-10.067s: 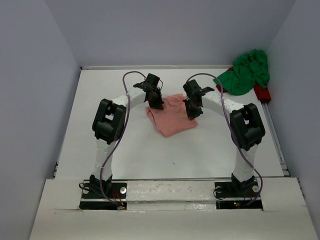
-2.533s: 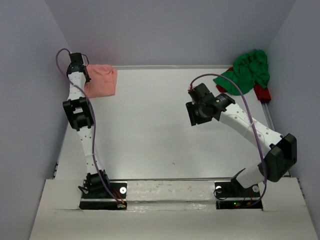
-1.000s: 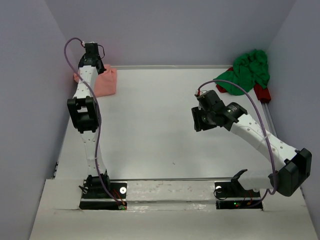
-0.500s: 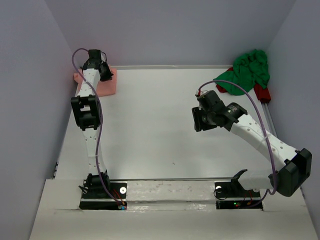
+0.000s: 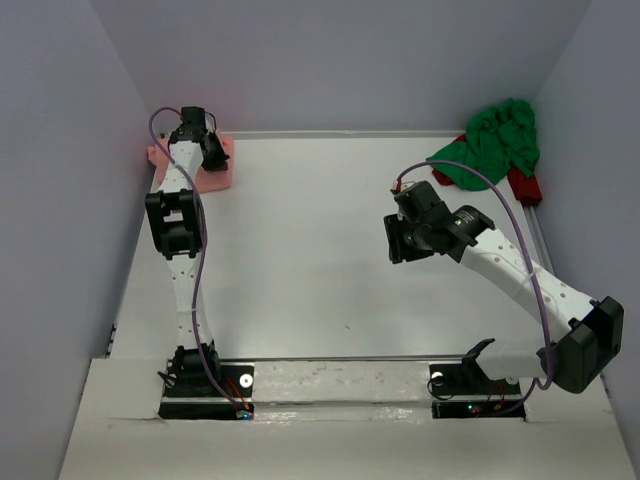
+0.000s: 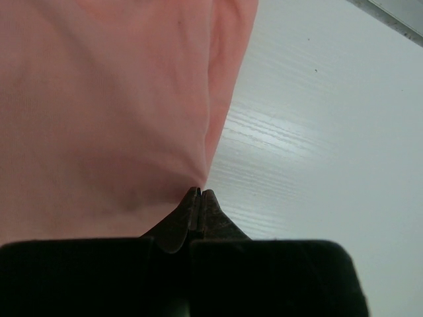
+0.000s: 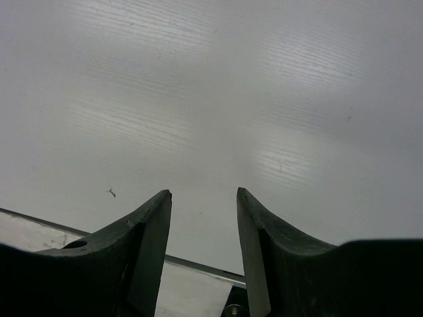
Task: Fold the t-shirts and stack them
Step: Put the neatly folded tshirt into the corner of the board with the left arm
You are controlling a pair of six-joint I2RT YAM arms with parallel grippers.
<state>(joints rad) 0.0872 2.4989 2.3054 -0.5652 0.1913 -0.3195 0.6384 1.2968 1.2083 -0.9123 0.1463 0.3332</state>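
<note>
A: How much of the salmon pink t-shirt (image 5: pixel 224 175) shows from above?
B: Little; the left arm (image 5: pixel 178 225) covers its middle, and in the left wrist view it runs off the top and left edges.
A: Do the left fingers (image 6: pixel 188 214) hold cloth?
B: Cannot tell; their tips meet right at its edge.
A: And the red thing (image 5: pixel 524 186) under the green t-shirt (image 5: pixel 495 140)?
B: Mostly covered, too small to name.

lab test cell: plain walls (image 5: pixel 60 200) box a white table (image 5: pixel 300 290).
</note>
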